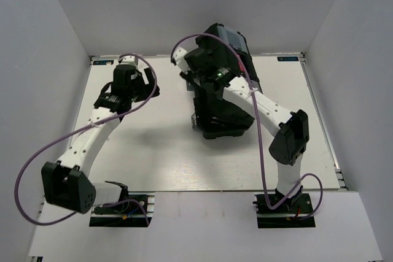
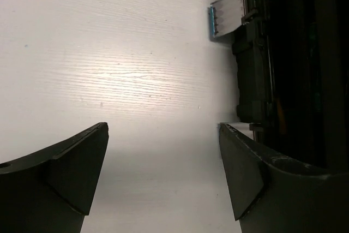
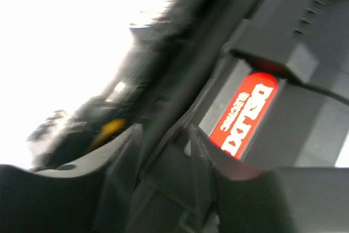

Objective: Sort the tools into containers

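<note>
Two arm bases (image 1: 120,208) sit bolted at the near edge, at 7 and 5 o'clock of a white table (image 1: 166,157) with a faint wood grain. Two purple cables (image 1: 29,167) loop up from them, one along each arm. The table fills a white-walled booth; the plain walls (image 1: 184,10) close it in at 9, 12 and 3 o'clock.

The left gripper (image 2: 163,129) hangs over bare table at about 10 o'clock, its two fingers (image 2: 76,162) spread wide with nothing between them. In its wrist view the toolbox edge and a small clear tab with a blue end (image 2: 223,19) lie at 2 o'clock.

One black toolbox (image 1: 224,118) stands at about 1 o'clock from the table's middle. The right arm reaches over it, and the right gripper (image 3: 163,140) is right against the box. That wrist view is blurred, so I cannot tell whether its fingers grip anything. It shows one red label (image 3: 244,114) on the box and one yellow spot (image 3: 109,128) at 9 o'clock, possibly a tool handle. The tools cannot be counted.
</note>
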Tool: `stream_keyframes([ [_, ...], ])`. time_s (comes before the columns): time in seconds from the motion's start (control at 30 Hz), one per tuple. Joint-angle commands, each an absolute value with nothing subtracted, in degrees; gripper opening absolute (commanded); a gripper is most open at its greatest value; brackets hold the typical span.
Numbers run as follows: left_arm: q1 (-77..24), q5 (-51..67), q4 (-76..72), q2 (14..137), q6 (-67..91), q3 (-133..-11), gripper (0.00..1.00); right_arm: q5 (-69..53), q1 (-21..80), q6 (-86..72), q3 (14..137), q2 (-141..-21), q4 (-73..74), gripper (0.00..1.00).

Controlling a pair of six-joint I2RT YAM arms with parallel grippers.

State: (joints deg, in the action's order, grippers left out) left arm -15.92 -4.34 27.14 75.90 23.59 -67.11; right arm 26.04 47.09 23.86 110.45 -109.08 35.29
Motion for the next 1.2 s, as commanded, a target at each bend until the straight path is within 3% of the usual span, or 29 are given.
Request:
stream_keyframes([
  [0.0, -15.3, -7.8, 28.4, 70.5, 24.3, -64.2, 0.92, 17.2, 48.8, 20.5, 112.3, -110.9, 48.3, 0.49],
  [0.13, -14.7, -6.0, 27.8, 69.4, 24.3, -61.9, 0.92, 9.4, 49.7, 18.9, 114.3, -109.2, 51.4, 0.58],
  [0.27, -14.2, -1.3, 25.9, 70.1, 24.3, -60.0, 0.92, 6.5, 50.5, 17.0, 115.1, -106.2, 51.7, 0.58],
  [0.3, -14.2, 0.8, 25.1, 70.8, 24.3, -60.0, 0.92, 10.0, 50.4, 16.5, 115.0, -105.6, 51.2, 0.56],
  [0.33, -14.2, 1.7, 24.4, 70.8, 23.8, -60.0, 0.92, 12.1, 50.2, 16.3, 115.0, -104.1, 49.5, 0.45],
  [0.37, -14.2, 3.0, 24.3, 71.7, 23.8, -60.0, 0.92, 14.7, 50.0, 16.1, 114.0, -103.5, 48.4, 0.33],
  [0.43, -14.2, 4.2, 23.8, 72.5, 23.3, -60.0, 0.91, 24.0, 48.8, 16.3, 112.0, -101.6, 46.6, 0.0],
  [0.57, -14.2, 8.2, 21.7, 74.5, 22.0, -60.0, 0.8, 28.4, 44.0, 17.5, 106.4, -94.9, 39.9, 0.0],
  [0.7, -14.2, 12.3, 21.0, 76.6, 20.5, -60.7, 0.6, 33.3, 37.6, 21.1, 98.5, -91.5, 34.3, 0.0],
  [0.8, -14.2, 13.1, 22.1, 77.7, 18.8, -61.3, 0.56, 36.7, 31.6, 22.6, 92.7, -89.9, 34.5, 0.0],
  [0.87, -14.2, 12.6, 22.1, 77.2, 18.3, -61.3, 0.61, 32.5, 29.3, 20.4, 87.7, -88.2, 37.5, 0.0],
  [0.9, -14.2, 12.6, 22.1, 77.2, 18.3, -60.7, 0.73, 29.1, 27.3, 20.1, 85.9, -86.8, 37.7, 0.0],
  [1.0, -14.2, 13.4, 20.7, 76.0, 17.7, -59.4, 0.89, 24.0, 25.6, 19.6, 76.9, -83.2, 36.1, 0.0],
  [1.17, -14.2, 14.0, 20.2, 75.4, 17.1, -57.5, 0.91, 15.7, 23.1, 16.8, 75.0, -82.5, 39.0, 0.0],
])
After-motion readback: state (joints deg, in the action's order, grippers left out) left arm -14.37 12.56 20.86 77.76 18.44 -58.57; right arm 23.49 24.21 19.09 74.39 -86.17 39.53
